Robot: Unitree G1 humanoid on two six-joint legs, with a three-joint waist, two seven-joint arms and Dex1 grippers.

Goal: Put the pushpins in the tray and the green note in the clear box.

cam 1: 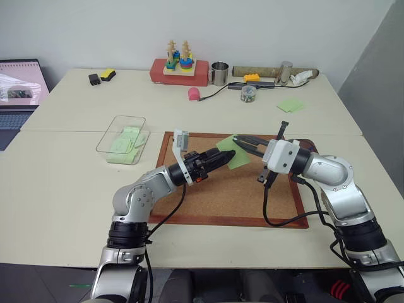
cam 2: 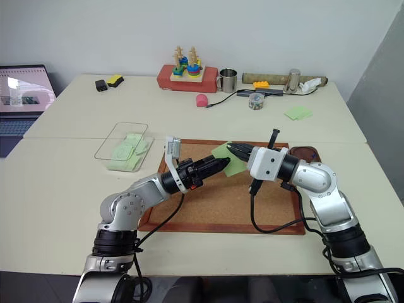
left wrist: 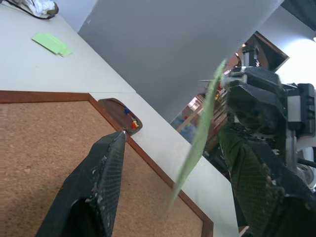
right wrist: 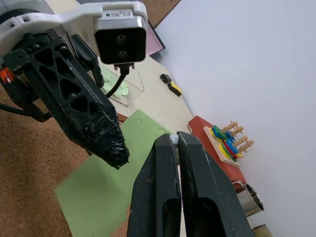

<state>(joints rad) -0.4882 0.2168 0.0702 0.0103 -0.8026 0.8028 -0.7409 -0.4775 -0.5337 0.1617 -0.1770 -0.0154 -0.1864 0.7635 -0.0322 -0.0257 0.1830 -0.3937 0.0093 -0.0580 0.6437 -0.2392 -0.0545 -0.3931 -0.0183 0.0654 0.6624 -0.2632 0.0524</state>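
Green note (cam 2: 232,159): thin, limp paper, pinched at one edge by shut right claw (cam 2: 235,150) above corkboard (cam 2: 214,208). Left claw (cam 2: 222,165) open beside it; best gripped along free edge.

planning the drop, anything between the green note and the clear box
Yes, the left gripper and arm. The green note is pinched in the right hand above the corkboard; the clear box lies across bare table beyond the board's edge.

Pale green note, black grippers, cork-brown board.
The green note (cam 1: 235,151) is plain; the tray (left wrist: 121,111) is dark brown, holding red and yellow pushpins (left wrist: 132,123); the counter (cam 1: 63,189) is cream.
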